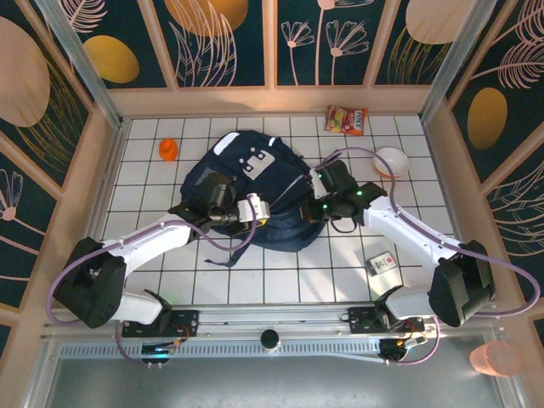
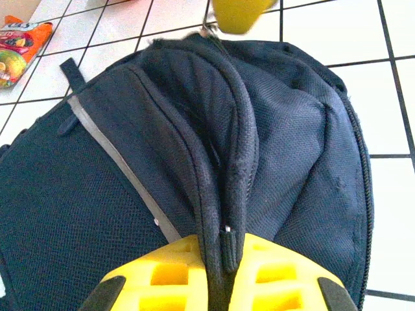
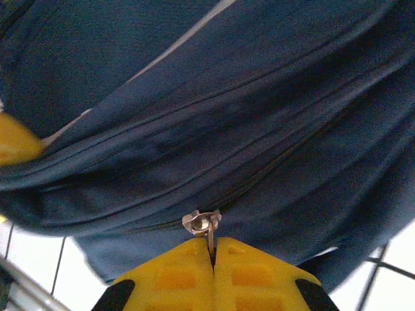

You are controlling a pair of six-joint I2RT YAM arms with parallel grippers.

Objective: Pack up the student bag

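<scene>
- Student bag [image 1: 285, 183]: a large navy-blue fabric backpack, lying slumped and flattened near the middle of the tiled table [image 1: 153, 183], slightly toward the table's far edge.
- Upper face: the white buckle patch [image 1: 257, 161] is turned upward, and a thin pale trim line [image 2: 117, 162] runs slantwise across the mesh-textured fabric.
- Strap [image 1: 223, 255]: a dark loop trails from the bag's near side onto the table.
- Fabric ridge [image 2: 220, 129]: a zip-edged fold stands raised, its near end pinched between the closed fingers of the left gripper [image 2: 224, 249].
- Zip pull [image 3: 202, 222]: a small metal tab on a dark zip line, clamped in the closed right gripper [image 3: 213, 243].
</scene>
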